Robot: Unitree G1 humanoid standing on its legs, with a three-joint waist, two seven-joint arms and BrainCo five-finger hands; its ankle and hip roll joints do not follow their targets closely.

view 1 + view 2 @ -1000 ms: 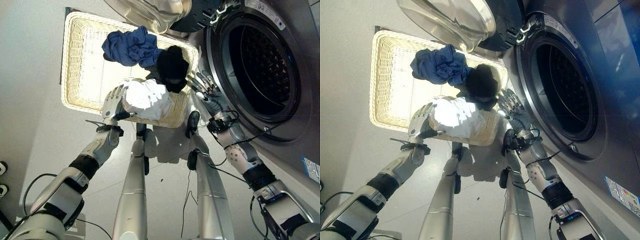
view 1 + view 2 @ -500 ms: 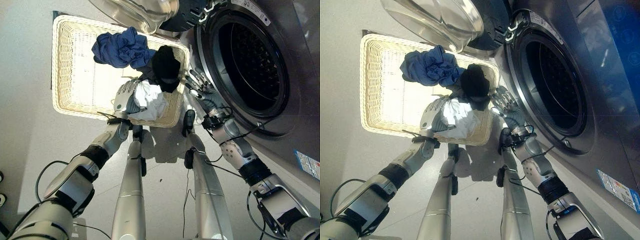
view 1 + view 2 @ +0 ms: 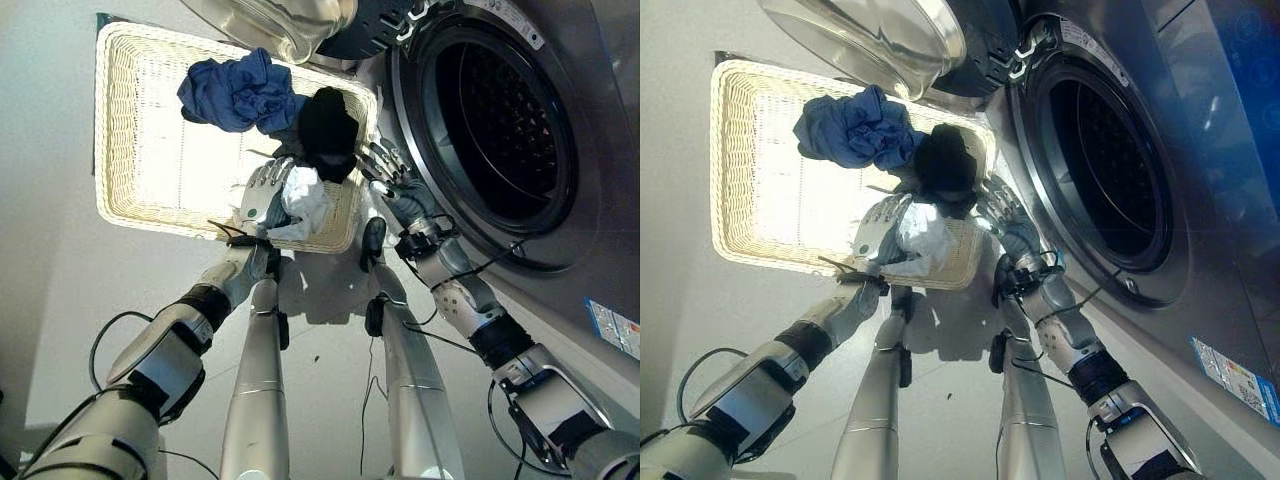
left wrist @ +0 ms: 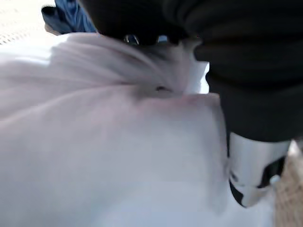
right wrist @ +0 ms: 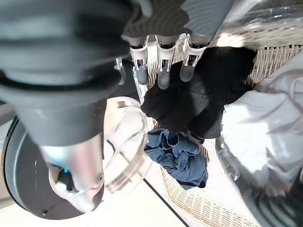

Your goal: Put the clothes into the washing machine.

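Left hand (image 3: 262, 195) rests open against the white garment (image 3: 305, 200) in the wicker basket (image 3: 150, 150), soft, light cloth best bunched at its middle (it will droop), while the right hand (image 3: 392, 183) hovers spread beside the black garment (image 3: 327, 120).

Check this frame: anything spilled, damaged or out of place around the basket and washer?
Nothing stands out. The white garment, black garment and blue garment all lie inside the wicker basket. The washing machine door is open. The left hand rests open against the white garment; the right hand is open beside the black one.
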